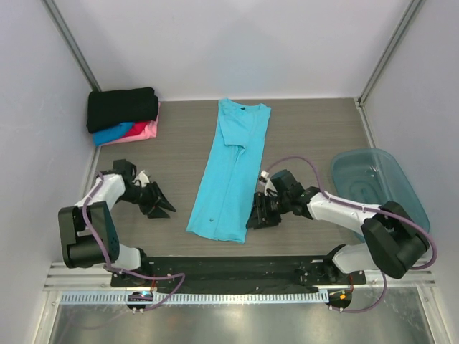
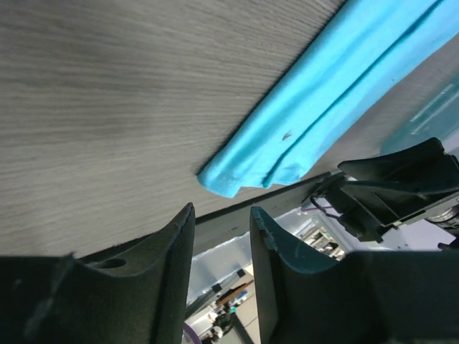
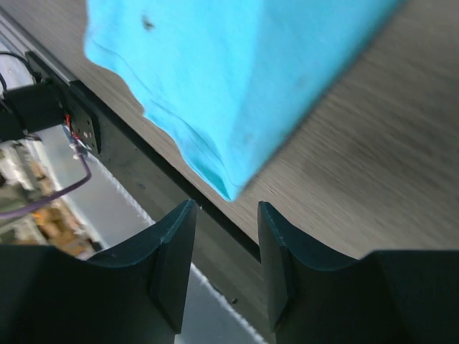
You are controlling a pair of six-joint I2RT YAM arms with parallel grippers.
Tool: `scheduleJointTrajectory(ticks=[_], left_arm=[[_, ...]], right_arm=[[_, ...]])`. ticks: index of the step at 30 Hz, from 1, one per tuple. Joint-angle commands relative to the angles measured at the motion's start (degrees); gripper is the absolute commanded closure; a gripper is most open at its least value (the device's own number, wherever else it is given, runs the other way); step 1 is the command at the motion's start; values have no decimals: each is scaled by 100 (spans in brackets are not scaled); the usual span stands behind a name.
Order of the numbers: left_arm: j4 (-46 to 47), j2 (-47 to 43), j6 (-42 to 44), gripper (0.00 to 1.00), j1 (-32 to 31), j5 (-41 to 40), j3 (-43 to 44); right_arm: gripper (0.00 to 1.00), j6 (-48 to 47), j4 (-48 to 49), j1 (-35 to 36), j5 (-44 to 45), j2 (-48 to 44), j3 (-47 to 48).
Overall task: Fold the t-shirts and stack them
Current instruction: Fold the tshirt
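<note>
turquoise t-shirt, black t-shirt, teal tub

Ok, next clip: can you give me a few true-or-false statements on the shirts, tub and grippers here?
1. The turquoise cloth t-shirt lies as a long narrow strip mid-table. True.
2. The left gripper is clamped on its hem. False: its jaws stand apart, empty, beside the shirt.
3. A folded black cloth shirt tops the far-left stack. True.
4. The translucent teal plastic tub sits left of the strip. False: it is on the right.
5. The right gripper is open. True.
</note>
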Motion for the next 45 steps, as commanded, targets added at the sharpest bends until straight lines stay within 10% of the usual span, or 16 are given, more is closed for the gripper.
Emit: scheduleJointTrajectory(ticks=[1, 17, 33, 37, 41, 45], left_arm=[[541, 121, -226, 63, -350, -240, 62], [453, 1422, -350, 64, -1246, -856, 317], [550, 1791, -358, 68, -1916, -768, 316], [603, 1852, -350, 73, -1968, -715, 361], [646, 1879, -341, 100, -2065, -601, 352], [655, 1756, -341, 100, -2074, -540, 282]], right_arm=[[55, 1376, 736, -279, -465, 13, -380], [55, 2520, 2055, -87, -325, 1155, -760], [55, 2590, 1405, 449, -96, 1314, -733], [55, 2643, 1449, 651, -52, 1481, -698], [61, 2608, 1353, 687, -26, 1482, -654], [76, 2485, 1027, 608, 97, 1271, -777]])
